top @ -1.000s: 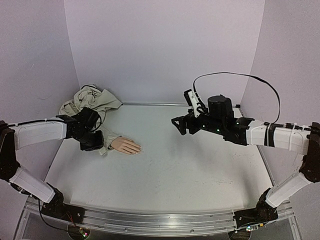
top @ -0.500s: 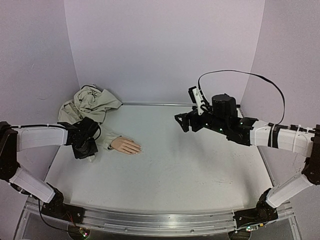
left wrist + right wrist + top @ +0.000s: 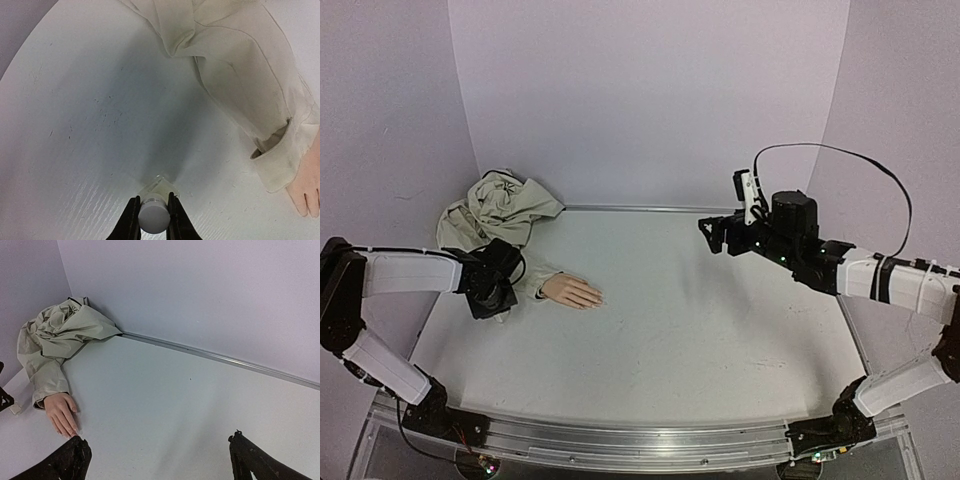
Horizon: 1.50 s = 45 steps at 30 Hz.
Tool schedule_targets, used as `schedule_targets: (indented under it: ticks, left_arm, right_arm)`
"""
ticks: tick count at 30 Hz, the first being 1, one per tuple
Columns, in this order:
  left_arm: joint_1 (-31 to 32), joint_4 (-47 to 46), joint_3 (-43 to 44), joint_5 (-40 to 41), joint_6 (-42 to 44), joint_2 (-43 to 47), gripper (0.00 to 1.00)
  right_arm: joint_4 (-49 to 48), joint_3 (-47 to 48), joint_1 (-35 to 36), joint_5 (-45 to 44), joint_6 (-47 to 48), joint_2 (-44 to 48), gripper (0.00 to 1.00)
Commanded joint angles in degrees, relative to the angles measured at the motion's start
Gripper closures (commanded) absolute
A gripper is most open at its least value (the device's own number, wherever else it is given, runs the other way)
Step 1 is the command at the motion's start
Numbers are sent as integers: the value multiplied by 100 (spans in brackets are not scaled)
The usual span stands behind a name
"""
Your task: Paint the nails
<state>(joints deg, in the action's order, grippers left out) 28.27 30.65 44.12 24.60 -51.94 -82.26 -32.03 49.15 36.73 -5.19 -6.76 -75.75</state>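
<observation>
White bottle [image 3: 153,216] is pinched near its top by the left gripper [image 3: 152,201], jaws closed snug on it, just beside the sleeve [image 3: 240,90] cuff. Whether it rests on the table [image 3: 670,330] or is lifted cannot be told. Right gripper [image 3: 158,445] is spread wide with nothing held, raised well apart from the hand [image 3: 572,291], toward the right wall. Nails [image 3: 597,298] are at the fingertips of the hand, which lies flat left of centre, fingers pointing right. The nails look bare, with no paint to be made out. Risks as judged: the narrow pinch could let the bottle twist or slip, and polish would be spilled on the sleeve. The cap looks covered by the left fingers, so little room is left for the right gripper to take it. The hand is not pinned down — it could be shoved by a brush stroke and skin smeared.
</observation>
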Motion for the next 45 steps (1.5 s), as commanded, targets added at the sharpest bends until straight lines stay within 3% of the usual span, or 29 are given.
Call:
schedule_targets:
  ticks: [1,5,10,16,22,25,28,32,37,40,45]
  left_arm:
    - [-19,-382,-82,289,-183,-141,84]
    - [-24,-511,-181,295,-277,-245,78]
    - [-21,-543,-281,253,-320,-258,61]
    - [-30,-394,-145,177,-50,137,32]
    - [-170,-107,346,141,678,859,10]
    - [-620,-445,605,-187,1585,1269,1]
    - [-1282,-1145,844,-816,2452,1559,1]
    - [-2023,-1740,1581,-1887,3385,1284,1]
    - [-2236,-3255,1553,-2078,4726,914,1]
    - [-2419,-3921,1372,-2346,4945,791,1]
    - [-2462,-4118,1314,-2888,5184,755,1]
  right_arm:
    - [-408,-49,-118,16,-210,278,2]
    - [-416,-87,-178,19,-229,312,2]
    - [-462,-180,-323,63,-283,316,2]
    - [-462,-288,-654,228,-352,310,2]
    - [-273,-361,-1344,465,-398,456,2]
    - [26,-348,-1851,540,-405,575,2]
    - [364,-312,-2487,787,-390,707,2]
    - [641,-226,-3134,901,-375,835,2]
    - [613,-265,-3185,522,-158,884,2]
    - [552,-273,-3231,296,-190,810,2]
    - [323,-360,-3238,286,-167,918,2]
